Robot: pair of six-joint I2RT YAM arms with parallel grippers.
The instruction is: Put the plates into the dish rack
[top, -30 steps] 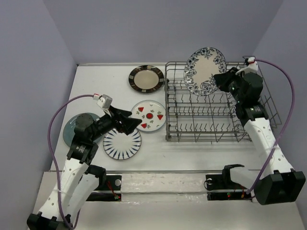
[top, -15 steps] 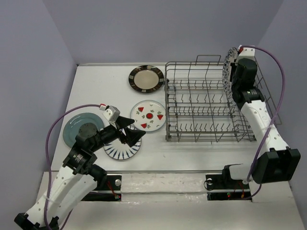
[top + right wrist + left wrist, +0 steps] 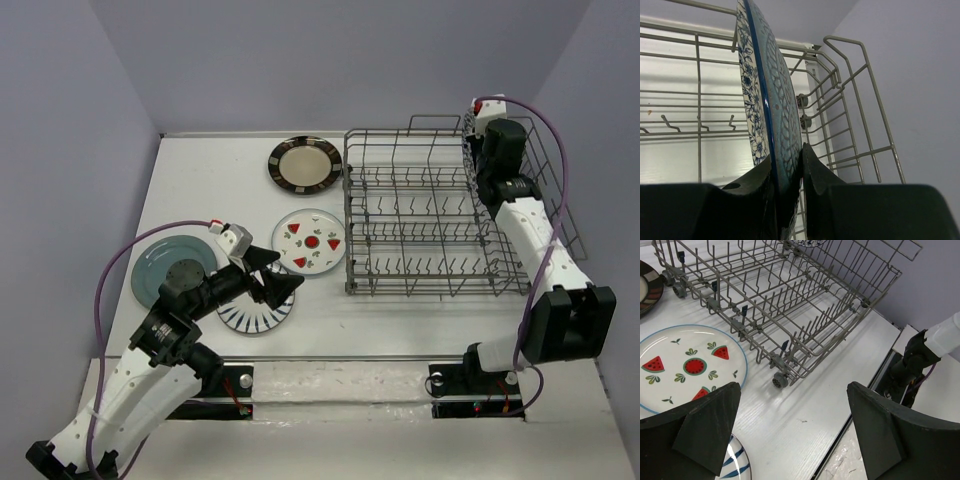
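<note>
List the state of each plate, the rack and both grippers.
ornate plate, upright on edge, gripped
dish rack, no other plate inside
watermelon plate, lying flat
brown-rimmed plate, lying flat
blue-striped plate, lying flat
teal plate, lying flat
left gripper, open, empty
right gripper, shut on ornate plate

right gripper [image 3: 787, 162]: moves from the rack's [image 3: 347, 215] far middle to its far right corner.
ornate plate [image 3: 767, 110]: turns from face-on to edge-on, upright.
left gripper [image 3: 795, 425]: draws nearer, now over the striped plate [image 3: 250, 322].
teal plate [image 3: 150, 265]: more uncovered.
</note>
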